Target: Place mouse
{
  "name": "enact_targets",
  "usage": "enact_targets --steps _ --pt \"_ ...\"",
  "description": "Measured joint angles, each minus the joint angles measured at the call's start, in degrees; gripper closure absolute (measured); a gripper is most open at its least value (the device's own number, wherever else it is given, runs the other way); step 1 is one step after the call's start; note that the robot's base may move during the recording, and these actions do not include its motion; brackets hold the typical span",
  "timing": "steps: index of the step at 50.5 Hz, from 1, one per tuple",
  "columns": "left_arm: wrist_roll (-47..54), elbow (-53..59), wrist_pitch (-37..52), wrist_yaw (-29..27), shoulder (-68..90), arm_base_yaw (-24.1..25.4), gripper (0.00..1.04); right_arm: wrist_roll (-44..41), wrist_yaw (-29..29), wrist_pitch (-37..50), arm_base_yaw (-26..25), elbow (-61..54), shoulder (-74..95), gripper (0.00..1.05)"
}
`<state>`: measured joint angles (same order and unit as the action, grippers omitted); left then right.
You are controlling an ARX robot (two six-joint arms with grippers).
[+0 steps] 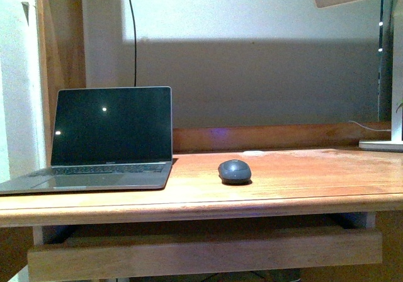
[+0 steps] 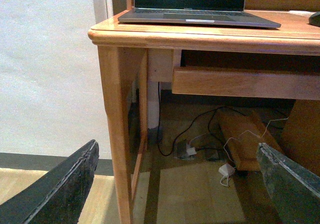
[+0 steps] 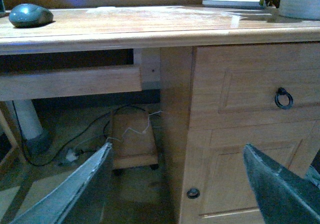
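My fingers, dark and worn

Left gripper [image 2: 177, 184] fingers [image 2: 65, 184] are black with scuffed, rough edges; right gripper [image 3: 185, 184] fingers [image 3: 280, 184] look greyer, equally flat-faced.

Dark grey mouse [image 1: 235, 170], reddish-brown wooden desk [image 1: 302, 181], silver-grey laptop [image 1: 107, 140] with black screen, seemingly white lamp [image 1: 378, 5]

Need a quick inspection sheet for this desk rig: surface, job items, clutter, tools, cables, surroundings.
Surface: wooden desk, worn pale patches toward the right.
Job's things: mouse resting on the desk, right of the laptop, apart from it; nothing gripping it.
Clutter: lamp base at far right; open laptop, screen dark.
Grippers: left tool and right tool both open, empty, below desk height.
Cables: black cable up the wall behind the laptop; loose cables and adapters on the floor under the desk.
Surroundings: drawer with ring pull, white wall.
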<state>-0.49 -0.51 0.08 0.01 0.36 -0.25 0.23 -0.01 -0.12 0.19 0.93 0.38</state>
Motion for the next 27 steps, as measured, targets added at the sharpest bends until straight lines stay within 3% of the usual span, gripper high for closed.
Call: enact_targets --steps 4,6,27 --pt "0.0 0.0 0.0 0.0 0.0 0.0 0.08 0.0 0.0 0.0 0.0 0.0 0.0 0.08" --pt "0.0 0.0 0.0 0.0 0.0 0.0 0.08 0.0 0.0 0.0 0.0 0.0 0.0 0.06" --pt "0.0 0.0 0.0 0.0 0.0 0.0 0.08 0.0 0.0 0.0 0.0 0.0 0.0 0.07"
